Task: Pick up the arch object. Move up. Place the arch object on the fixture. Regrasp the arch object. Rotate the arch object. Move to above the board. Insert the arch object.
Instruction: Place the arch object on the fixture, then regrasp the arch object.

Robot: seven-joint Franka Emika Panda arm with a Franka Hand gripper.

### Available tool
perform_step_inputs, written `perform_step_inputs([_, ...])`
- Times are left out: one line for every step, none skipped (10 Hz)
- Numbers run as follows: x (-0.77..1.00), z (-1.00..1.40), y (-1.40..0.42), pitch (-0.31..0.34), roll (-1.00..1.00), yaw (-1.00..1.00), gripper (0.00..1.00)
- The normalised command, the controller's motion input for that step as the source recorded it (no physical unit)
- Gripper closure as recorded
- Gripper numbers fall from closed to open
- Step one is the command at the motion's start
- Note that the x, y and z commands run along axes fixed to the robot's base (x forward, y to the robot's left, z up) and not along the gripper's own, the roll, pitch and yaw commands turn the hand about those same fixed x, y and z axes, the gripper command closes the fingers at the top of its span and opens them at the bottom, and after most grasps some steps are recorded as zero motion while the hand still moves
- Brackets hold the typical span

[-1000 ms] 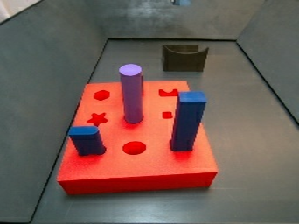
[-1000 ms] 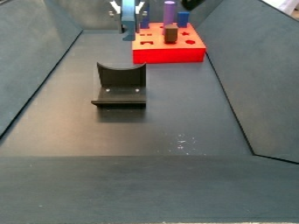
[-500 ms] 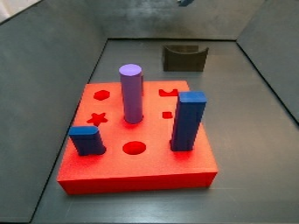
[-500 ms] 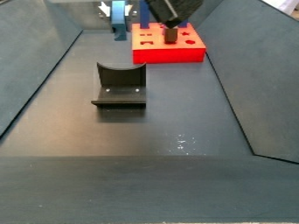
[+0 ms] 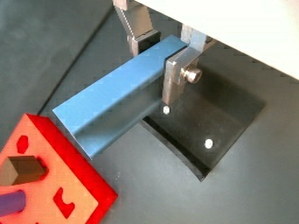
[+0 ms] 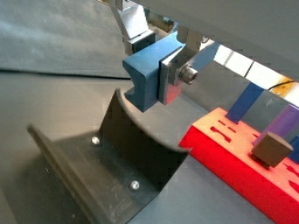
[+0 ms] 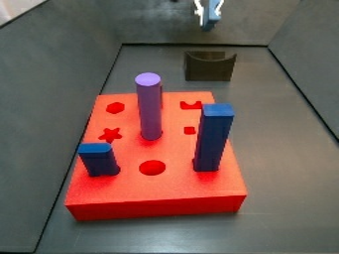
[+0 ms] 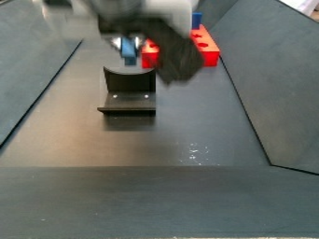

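My gripper [image 5: 159, 66] is shut on the arch object [image 5: 108, 102], a pale blue bar held level across the jaws near one end. Its arch-shaped end face [image 6: 142, 80] shows between the silver fingers [image 6: 174, 79]. The bar hangs just above the curved notch of the dark fixture [image 6: 117, 166], apart from it. In a side view the gripper [image 7: 208, 12] is high at the back, over the fixture [image 7: 209, 65]. In the blurred side view the bar [image 8: 129, 49] sits above the fixture [image 8: 127, 91]. The red board [image 7: 159, 193] lies in front.
On the board stand a purple cylinder [image 7: 149, 104], a tall blue square peg [image 7: 212, 137] and a short blue peg [image 7: 95, 159]. Dark walls [image 7: 54, 89] slope up round the floor. The board [image 8: 206, 49] lies a little way from the fixture.
The gripper with the arch object has come down and away from the board, from the top edge of the views to just over the fixture. The board and pegs have not moved.
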Motion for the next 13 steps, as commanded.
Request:
perform_step_inputs([0.15,-1.0,0.09,0.008,-0.93,-0.12,1.0])
perform_step_inputs([0.15,-1.0,0.1,0.009,-0.82,-0.11,1.0])
perform_step_inputs([0.17,-1.0,0.11,0.02,-0.55,-0.09,1.0])
perform_step_inputs([0.18,-1.0,0.11,0.028,-0.44,-0.08,1.0])
perform_step_inputs([0.18,-1.0,0.11,0.044,-0.29,-0.07,1.0])
perform_step_inputs([0.19,-1.0,0.11,0.045,-0.2,-0.07,1.0])
perform_step_inputs([0.17,-0.85,0.11,0.047,-0.18,-0.08,1.0])
perform_step_inputs([0.14,-0.68,0.09,0.043,-0.17,-0.08,1.0])
perform_step_inputs([0.11,-0.48,0.07,0.051,-0.14,-0.08,1.0])
perform_step_inputs([0.09,-0.47,0.06,0.039,-0.12,-0.08,1.0])
perform_step_inputs([0.0,0.0,0.0,0.0,0.0,0.0,0.0])
perform_step_inputs([0.0,1.0,0.0,0.001,0.0,-0.01,0.0])
perform_step_inputs([-0.01,1.0,0.0,0.006,0.01,0.0,0.0])
